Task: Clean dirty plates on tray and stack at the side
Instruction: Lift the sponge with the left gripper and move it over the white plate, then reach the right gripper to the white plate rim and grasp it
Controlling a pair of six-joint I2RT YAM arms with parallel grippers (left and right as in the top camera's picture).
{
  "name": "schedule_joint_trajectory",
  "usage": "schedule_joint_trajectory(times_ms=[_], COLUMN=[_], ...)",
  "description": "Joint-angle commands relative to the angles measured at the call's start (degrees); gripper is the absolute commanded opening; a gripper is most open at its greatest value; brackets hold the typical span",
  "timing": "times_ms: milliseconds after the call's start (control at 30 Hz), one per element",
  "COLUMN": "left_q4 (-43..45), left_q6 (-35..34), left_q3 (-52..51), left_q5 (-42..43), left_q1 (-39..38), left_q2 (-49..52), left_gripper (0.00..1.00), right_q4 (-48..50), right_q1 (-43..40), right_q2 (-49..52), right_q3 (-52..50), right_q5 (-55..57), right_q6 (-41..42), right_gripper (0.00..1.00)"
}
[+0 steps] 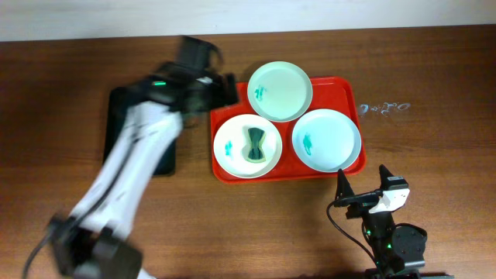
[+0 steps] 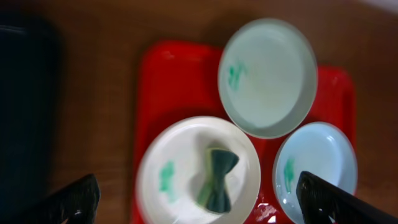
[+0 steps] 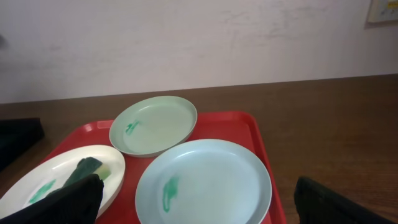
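Now, both pincers gaping beside the tray [image 1: 337,89]

The left gripper [image 1: 222,87] is hovering wide open at the tray's ten o'clock corner, holding nothing. The white plate [image 1: 232,132], mint plate [image 1: 280,91] and blue plate [image 1: 326,139] are lying on the tray. The right gripper [image 1: 362,180] is sitting open, empty, at the blue plate's five o'clock.

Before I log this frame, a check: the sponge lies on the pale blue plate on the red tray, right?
No: the sponge lies on the white plate, not the pale blue plate, on the red tray, as the overhead view shows.
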Motion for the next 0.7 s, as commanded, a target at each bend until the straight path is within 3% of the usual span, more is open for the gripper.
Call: schedule_joint_trajectory(times_ms=[0,133,200,233,267,333,367,400,433,467,500,533,567,633,667], left_q4=[-9.2,-17.7,-17.8,-17.8,-17.8,-17.8,-17.8,-17.8,-17.7,-17.7,-17.8,-17.8,-17.8,-17.8,-17.8], left_q6=[3.6,3.6,3.6,3.6,3.6,3.6,3.6,3.6,3.6,3.6,3.6,3.6,3.6,3.6,3.6], left_q3=[0.5,0.4,0.4,0.4,0.4,0.4,0.4,0.4,0.4,0.4,0.4,0.4,0.4,0.4,0.4], left_q5=[-3.4,-3.4,-3.3,-3.3,-3.3,-3.3,-3.3,-3.3,-3.3,-3.3,-3.3,-3.3,-3.3,-3.3,-3.3], left_q1=[4.1,5.5,5.5,5.5,5.5,5.5,5.5,5.5,5.5,5.5,5.5,5.5,5.5,5.5,5.5], left_q2=[-5.5,-5.7,-5.7,-5.7,-5.7,-5.7,-5.7,-5.7,-5.7,-5.7,-5.7,-5.7,-5.7,-5.7,-5.7], left_gripper=[0.99,0.99,0.99,0.99,0.99,0.99,0.99,0.99,0.99,0.99,0.99,0.99,0.99,0.99,0.99], right_q4=[0.0,3.8,6.3,6.4,8.2,15.6,24.6,39.4,47.3,53.4,53.5,51.0,42.0,20.3,4.6], right_q1=[0.4,0.4,0.4,0.4,0.4,0.4,0.4,0.4,0.4,0.4,0.4,0.4,0.4,0.4,0.4], right_q2=[-0.3,-0.3,-0.3,-0.3,-0.3,-0.3,-0.3,-0.3,-0.3,-0.3,-0.3,-0.3,0.4,4.8,10.4], right_q3=[-0.5,-0.5,-0.5,-0.5,-0.5,-0.5,-0.5,-0.4,0.0,1.9,3.8,7.5,15.8,31.7,43.6], right_q5=[0.3,-1.9,-16.3,-28.3,-33.1,-33.9,-33.9,-31.7,-28.8,-23.3,-20.6,-17.0,-14.1,-12.8,-12.8], right_q6=[0.0,3.1,16.7,26.8,35.9,52.4,57.2,57.3,57.3,57.3,57.3,56.4,49.2,34.4,24.3], right_gripper=[0.98,0.99,0.98,0.98,0.98,0.98,0.99,0.98,0.98,0.98,0.98,0.98,0.98,0.98,0.98])
